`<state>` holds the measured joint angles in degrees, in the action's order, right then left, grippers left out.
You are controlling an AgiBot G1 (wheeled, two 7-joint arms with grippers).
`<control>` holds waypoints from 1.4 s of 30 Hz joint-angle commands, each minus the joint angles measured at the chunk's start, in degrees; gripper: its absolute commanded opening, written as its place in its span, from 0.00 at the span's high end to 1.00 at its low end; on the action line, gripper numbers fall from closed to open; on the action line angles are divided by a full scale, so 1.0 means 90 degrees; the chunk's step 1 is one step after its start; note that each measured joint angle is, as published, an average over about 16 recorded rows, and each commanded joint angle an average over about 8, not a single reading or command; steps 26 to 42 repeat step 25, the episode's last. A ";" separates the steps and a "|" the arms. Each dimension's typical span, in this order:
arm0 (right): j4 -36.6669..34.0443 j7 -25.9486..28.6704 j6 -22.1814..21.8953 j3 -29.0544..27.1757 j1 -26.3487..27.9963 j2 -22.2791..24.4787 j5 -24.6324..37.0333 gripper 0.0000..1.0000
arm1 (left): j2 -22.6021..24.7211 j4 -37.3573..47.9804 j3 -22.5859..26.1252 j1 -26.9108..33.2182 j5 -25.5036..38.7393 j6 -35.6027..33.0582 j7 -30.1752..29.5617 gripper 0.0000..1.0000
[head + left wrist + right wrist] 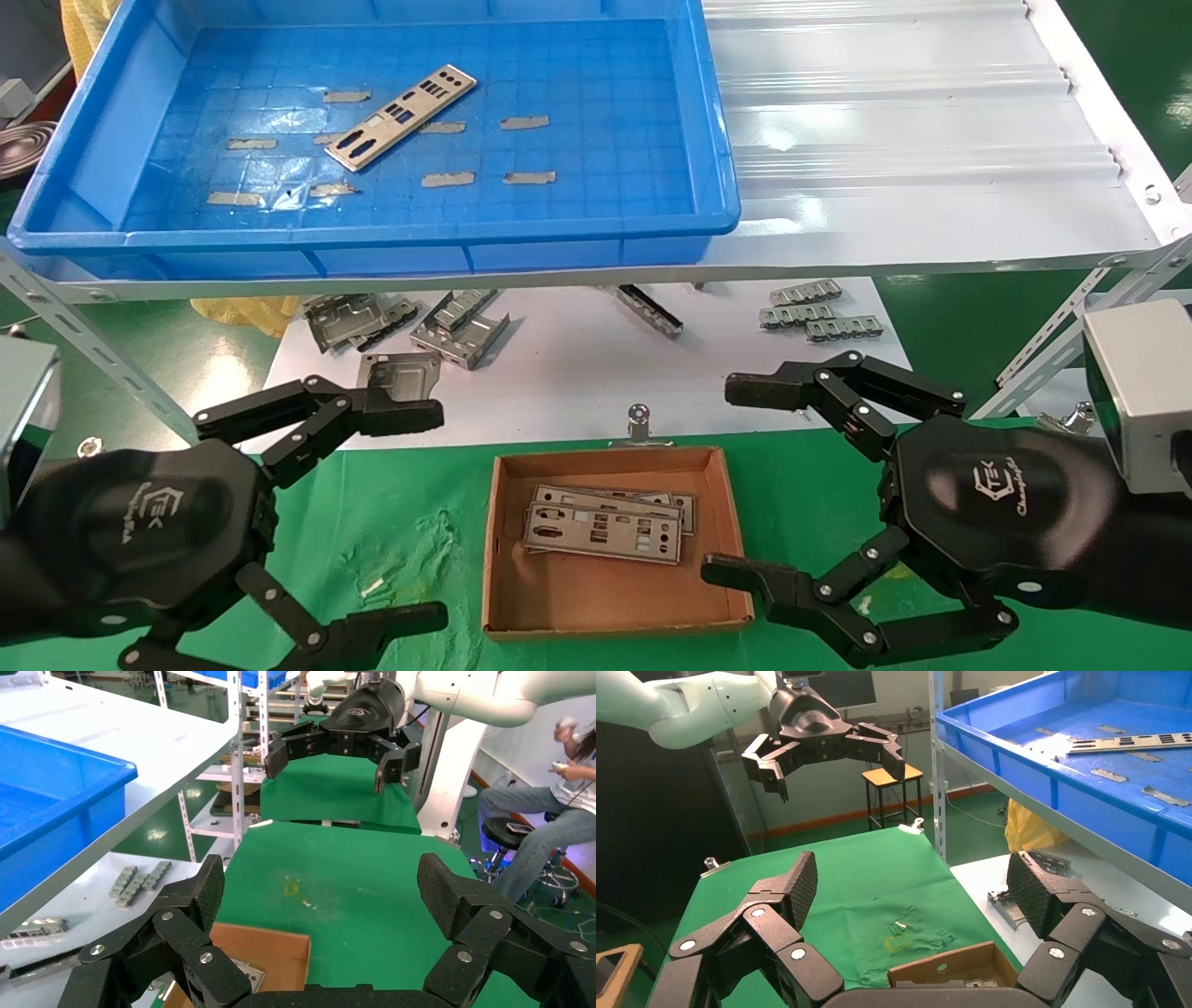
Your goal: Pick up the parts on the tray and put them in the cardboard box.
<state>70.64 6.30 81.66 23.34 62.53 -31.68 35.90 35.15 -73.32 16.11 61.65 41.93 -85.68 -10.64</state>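
One silver plate [400,116] lies slanted on the floor of the blue tray [577,256] on the white shelf; it also shows in the right wrist view [1130,741]. The cardboard box [503,596] sits on the green cloth between my grippers and holds a few stacked silver plates [605,524]. My left gripper [410,513] is open and empty, left of the box. My right gripper [745,480] is open and empty, right of the box. In the left wrist view the box corner [270,952] shows between the fingers; in the right wrist view the box's wall [947,967] shows.
Grey tape strips [524,121] are stuck to the tray floor. Bent grey brackets [461,326] and small metal pieces [819,315] lie on the white board below the shelf. Angled shelf struts [84,345] stand on both sides. A metal clip [639,424] sits behind the box.
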 commanded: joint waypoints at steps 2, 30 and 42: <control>0.0000 0.0000 0.0000 0.0000 0.0000 0.0000 0.0000 0.00 | 0.0000 0.0000 0.0000 0.0000 0.0000 0.0000 0.0000 0.00; 0.0000 0.0000 0.0000 0.0000 0.0000 0.0000 0.0000 0.00 | 0.0000 0.0000 0.0000 0.0000 0.0000 0.0000 0.0000 0.00; 0.0000 0.0000 0.0000 0.0000 0.0000 0.0000 0.0000 0.00 | 0.0000 0.0000 0.0000 0.0000 0.0000 0.0000 0.0000 0.00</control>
